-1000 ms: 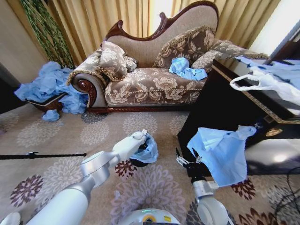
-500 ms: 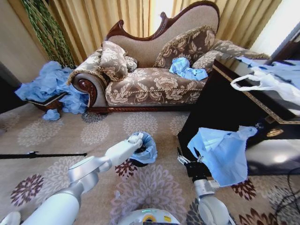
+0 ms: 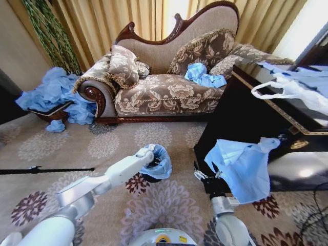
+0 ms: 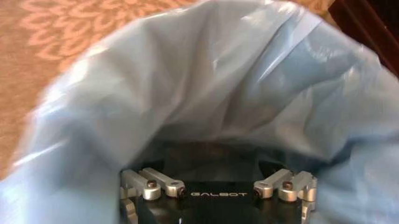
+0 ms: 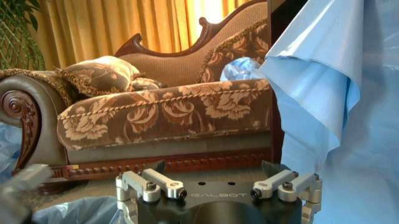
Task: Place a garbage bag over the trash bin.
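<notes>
Where the floral carpet (image 3: 169, 200) spreads in the head view, stands the trash bin (image 3: 152, 174) just below centre, small and black, with the garbage bag (image 3: 160, 162) draped light blue over its rim. Reaching in from seven o'clock, the left gripper (image 3: 149, 150) at the bag's ten o'clock edge; in the left wrist view, crinkled plastic (image 4: 212, 88) billowing around the mouth, dark hollow beneath; fingers wide apart. Parked at five o'clock, the right gripper (image 3: 203, 169), fingers spread apart and empty, just beside a bigger flat pale-blue bag (image 3: 243, 166) hanging off the dark table (image 3: 241, 118). Beyond at twelve o'clock, the ornate sofa (image 3: 164, 87), more blue plastic (image 3: 204, 76) on its seat.
</notes>
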{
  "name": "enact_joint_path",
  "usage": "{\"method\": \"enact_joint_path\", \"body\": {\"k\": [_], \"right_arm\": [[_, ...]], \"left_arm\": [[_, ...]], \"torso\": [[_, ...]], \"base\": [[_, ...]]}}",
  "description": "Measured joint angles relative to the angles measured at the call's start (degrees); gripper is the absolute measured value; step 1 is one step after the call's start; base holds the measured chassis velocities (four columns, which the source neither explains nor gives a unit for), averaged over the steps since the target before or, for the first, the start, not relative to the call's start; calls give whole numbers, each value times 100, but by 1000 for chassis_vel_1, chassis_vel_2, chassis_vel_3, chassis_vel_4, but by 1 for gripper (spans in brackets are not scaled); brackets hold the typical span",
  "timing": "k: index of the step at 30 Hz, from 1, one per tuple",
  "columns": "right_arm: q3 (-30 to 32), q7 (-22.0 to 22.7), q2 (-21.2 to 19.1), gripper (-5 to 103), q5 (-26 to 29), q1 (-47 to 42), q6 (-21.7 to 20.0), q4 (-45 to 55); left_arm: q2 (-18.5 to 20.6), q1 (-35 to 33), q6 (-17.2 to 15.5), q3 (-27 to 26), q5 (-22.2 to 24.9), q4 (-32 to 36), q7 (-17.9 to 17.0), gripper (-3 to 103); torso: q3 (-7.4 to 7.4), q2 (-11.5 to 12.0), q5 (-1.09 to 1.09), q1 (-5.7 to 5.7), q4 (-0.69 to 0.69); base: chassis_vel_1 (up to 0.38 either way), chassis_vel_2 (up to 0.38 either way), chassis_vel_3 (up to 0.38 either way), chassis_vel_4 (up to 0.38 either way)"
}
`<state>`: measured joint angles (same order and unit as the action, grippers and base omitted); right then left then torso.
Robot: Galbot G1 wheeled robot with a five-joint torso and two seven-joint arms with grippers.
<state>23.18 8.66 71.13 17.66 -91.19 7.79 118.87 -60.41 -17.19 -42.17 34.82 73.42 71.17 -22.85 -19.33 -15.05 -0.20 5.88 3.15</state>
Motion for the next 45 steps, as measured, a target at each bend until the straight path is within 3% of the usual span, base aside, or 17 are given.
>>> {"method": "enact_joint_path", "body": {"k": [2, 4, 9, 16, 25, 31, 35, 37, 38, 40, 41, 43, 45], "right_arm": [[2, 1, 1, 100, -3, 0, -2, 0], [-8, 2, 21, 100, -36, -42, -2, -11], [-109, -17, 92, 100, -176, -164, 67, -76], [-147, -23, 111, 100, -255, -174, 102, -106], [-110, -40, 155, 100, -317, -274, 171, -107], [21, -41, 149, 100, -292, -318, 204, -114], [74, -44, 108, 100, -239, -350, 209, -115], [104, -60, 52, 100, -50, -389, -34, 13], [104, -60, 52, 100, -50, -389, -34, 13], [143, -114, 11, 100, 70, -423, -190, 165], [143, -114, 11, 100, 70, -423, -190, 165], [397, -282, 59, 100, 198, -642, -247, 434], [548, -384, 132, 100, 310, -843, -288, 631]], "left_arm": [[137, -45, 0, -12, 14, 161, -8, 100], [550, -269, 2, -186, 51, 716, 11, 100], [899, -689, 3, -583, -15, 1438, 105, 100], [885, -680, 3, -827, -94, 1566, 130, 100], [577, -234, 4, -657, -46, 1398, 181, 100], [591, -261, 3, -688, -43, 1645, 228, 100], [990, -313, 3, -896, 176, 2316, 196, 100], [1618, -662, 7, -1369, 301, 3240, 179, 100], [1618, -662, 7, -1369, 301, 3240, 179, 100], [2315, -1130, 163, -2127, 248, 3989, 285, 100], [2315, -1130, 163, -2127, 248, 3989, 285, 100], [2984, -1576, 537, -2825, 39, 4663, 441, 100], [3097, -1689, 676, -3028, -95, 4803, 524, 100]], "torso": [[0, 0, 0, 0, -1], [0, 0, -2, 0, 2], [0, 0, 0, -1, 0], [0, 0, -1, 0, 2], [0, 0, 2, 0, 4], [-1, 0, 0, 0, 2], [0, 0, 2, 1, 5], [0, 0, -2, 0, 2], [0, 0, -2, 0, 2], [0, 0, -1, 0, 1], [0, 0, -1, 0, 1], [1, 0, 4, -1, -9], [1, 0, 0, -1, -7]], "base": [[0, 0, 0, 0], [0, 0, 0, 0], [0, 0, 0, 0], [0, 0, 0, 0], [0, 0, 0, 0], [0, 0, 0, 0], [0, 0, 0, 0], [0, 0, 0, 0], [0, 0, 0, 0], [0, 0, 0, 0], [0, 0, 0, 0], [0, 0, 0, 0], [0, 0, 0, 0]]}}
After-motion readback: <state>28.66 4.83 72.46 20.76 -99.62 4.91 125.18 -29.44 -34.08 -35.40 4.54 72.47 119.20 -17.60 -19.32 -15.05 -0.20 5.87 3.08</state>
